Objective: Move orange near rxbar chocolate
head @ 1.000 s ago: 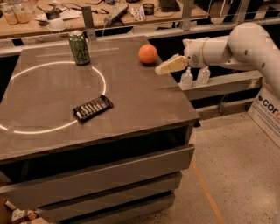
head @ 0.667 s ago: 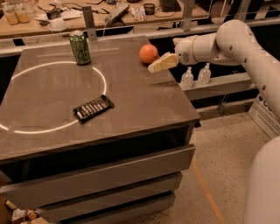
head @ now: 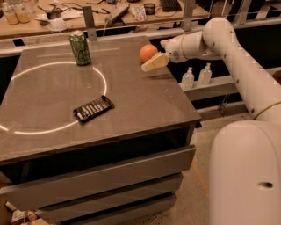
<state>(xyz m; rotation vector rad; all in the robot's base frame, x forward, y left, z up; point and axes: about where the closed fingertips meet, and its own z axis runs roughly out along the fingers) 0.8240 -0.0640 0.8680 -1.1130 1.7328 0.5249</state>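
The orange point(head: 147, 52) sits on the grey table point(head: 131, 105) near its far right edge. My gripper point(head: 152, 63) reaches in from the right and is just in front of the orange, right next to it, low over the tabletop. The rxbar chocolate point(head: 93, 108), a flat black bar with white lettering, lies near the middle of the table, well to the front left of the orange. The white arm point(head: 210, 41) stretches in from the right edge of the view.
A green drink can point(head: 80, 48) stands upright at the far left of the table. A thin white ring of light point(head: 57, 96) runs across the tabletop around the bar. Two small bottles point(head: 196, 76) stand on a shelf to the right. A cluttered bench point(head: 66, 13) runs behind.
The gripper has moved left along the table's far right edge and now sits right beside the orange. The orange, the bar and the can have not moved.
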